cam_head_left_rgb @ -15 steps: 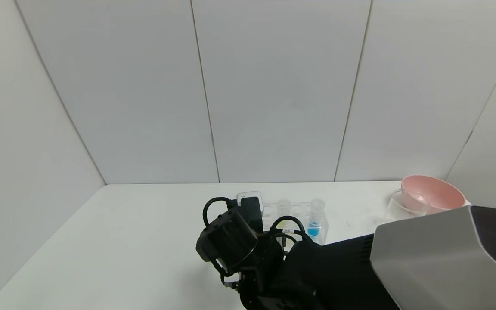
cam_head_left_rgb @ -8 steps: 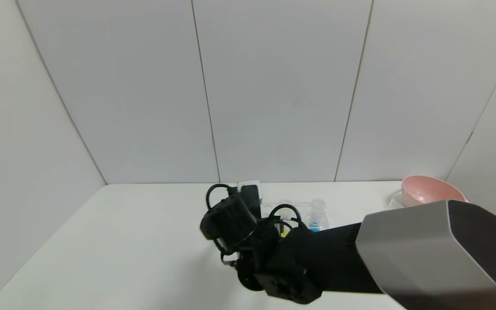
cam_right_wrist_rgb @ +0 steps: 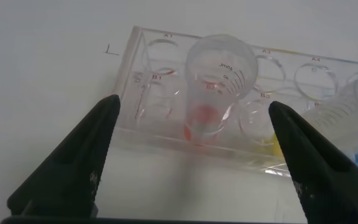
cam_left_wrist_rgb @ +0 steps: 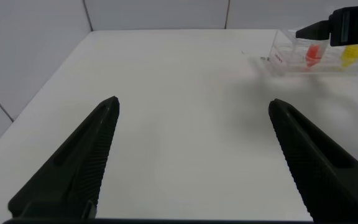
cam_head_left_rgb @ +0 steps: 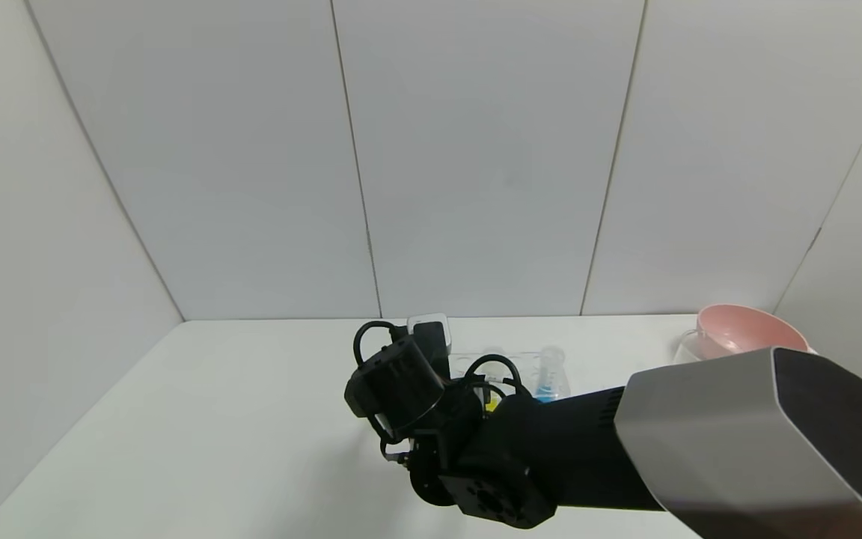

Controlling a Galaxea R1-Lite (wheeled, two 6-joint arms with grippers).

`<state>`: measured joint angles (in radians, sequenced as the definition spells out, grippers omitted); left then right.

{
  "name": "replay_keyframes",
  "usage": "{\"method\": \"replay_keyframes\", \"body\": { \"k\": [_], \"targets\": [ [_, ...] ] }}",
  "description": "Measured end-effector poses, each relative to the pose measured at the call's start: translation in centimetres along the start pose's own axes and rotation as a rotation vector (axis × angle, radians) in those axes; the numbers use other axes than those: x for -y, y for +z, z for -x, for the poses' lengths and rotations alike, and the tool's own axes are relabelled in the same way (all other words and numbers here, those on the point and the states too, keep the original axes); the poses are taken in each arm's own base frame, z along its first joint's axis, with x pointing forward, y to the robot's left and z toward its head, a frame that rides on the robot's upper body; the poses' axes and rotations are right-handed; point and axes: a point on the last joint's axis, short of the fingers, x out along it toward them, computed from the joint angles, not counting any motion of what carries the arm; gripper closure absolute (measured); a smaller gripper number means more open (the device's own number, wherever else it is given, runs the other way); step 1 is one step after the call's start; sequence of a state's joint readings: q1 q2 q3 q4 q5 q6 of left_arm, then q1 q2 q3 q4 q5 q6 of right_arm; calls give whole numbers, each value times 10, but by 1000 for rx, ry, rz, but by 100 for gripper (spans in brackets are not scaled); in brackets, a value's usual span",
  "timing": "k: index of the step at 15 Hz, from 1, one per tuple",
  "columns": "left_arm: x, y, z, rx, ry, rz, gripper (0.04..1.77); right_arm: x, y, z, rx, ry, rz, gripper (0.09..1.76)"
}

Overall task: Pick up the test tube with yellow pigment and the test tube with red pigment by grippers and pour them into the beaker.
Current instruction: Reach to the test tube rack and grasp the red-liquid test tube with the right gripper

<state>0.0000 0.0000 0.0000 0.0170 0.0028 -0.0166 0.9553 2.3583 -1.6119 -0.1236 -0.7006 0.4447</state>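
Observation:
In the right wrist view the test tube with red pigment point(cam_right_wrist_rgb: 219, 68) stands upright in a clear rack point(cam_right_wrist_rgb: 143, 93). My right gripper point(cam_right_wrist_rgb: 194, 102) is open, its jaws spread wide on either side of that tube without touching it. The test tube with yellow pigment point(cam_right_wrist_rgb: 277, 144) sits two holes further along; a speck of its yellow point(cam_head_left_rgb: 491, 405) shows past my right wrist point(cam_head_left_rgb: 401, 385) in the head view. The beaker point(cam_head_left_rgb: 689, 344) stands at the far right, partly hidden by my arm. My left gripper point(cam_left_wrist_rgb: 194, 101) hangs open over bare table, far from the rack point(cam_left_wrist_rgb: 291, 53).
A blue-liquid tube point(cam_head_left_rgb: 548, 374) stands at the rack's right end. A pink bowl point(cam_head_left_rgb: 749, 333) sits beside the beaker at the table's back right corner. White walls close off the back and sides. My right forearm point(cam_head_left_rgb: 738, 442) covers the near right of the table.
My right arm has pushed forward toward the rack, hiding more of it and of the beaker. In the last half second it barely moved.

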Motion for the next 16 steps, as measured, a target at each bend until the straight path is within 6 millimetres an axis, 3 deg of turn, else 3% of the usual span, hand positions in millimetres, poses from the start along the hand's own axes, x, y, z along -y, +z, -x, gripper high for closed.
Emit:
{"method": "replay_keyframes", "body": {
  "k": [10,11,14,16],
  "targets": [
    [0,0,0,0,0,0,9,-1,13,-8,84,17,-7,14],
    [0,0,0,0,0,0,9,-1,12,-8,82,17,-2,19],
    [0,0,0,0,0,0,9,0,8,-9,69,11,10,69],
    [0,0,0,0,0,0,9,1,6,-9,64,9,14,92]
  ]
}}
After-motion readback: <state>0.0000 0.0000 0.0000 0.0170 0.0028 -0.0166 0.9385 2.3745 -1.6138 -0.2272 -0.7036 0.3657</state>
